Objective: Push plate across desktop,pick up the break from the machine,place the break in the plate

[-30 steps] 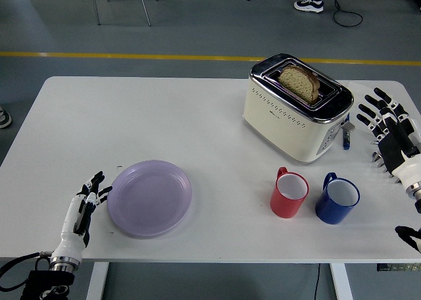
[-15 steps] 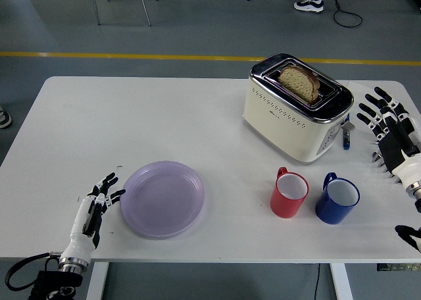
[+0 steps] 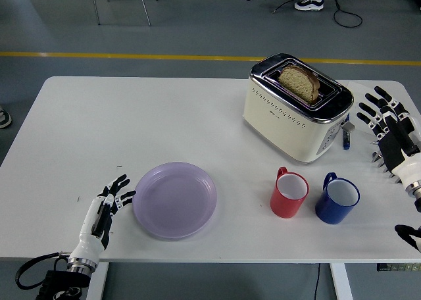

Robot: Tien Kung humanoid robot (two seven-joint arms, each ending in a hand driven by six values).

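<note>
Left hand (image 3: 104,206) at the plate's (image 3: 175,200) nine o'clock, fingers spread, tips touching its rim, gripping nothing. Right hand (image 3: 393,137) splayed, empty, at the toaster's (image 3: 297,109) three o'clock.

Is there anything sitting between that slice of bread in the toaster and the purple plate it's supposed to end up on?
Nothing visible blocks the way. The bread stands in the toaster, and the table between it and the purple plate is bare. The red mug and blue mug stand off to the right of that line.
</note>
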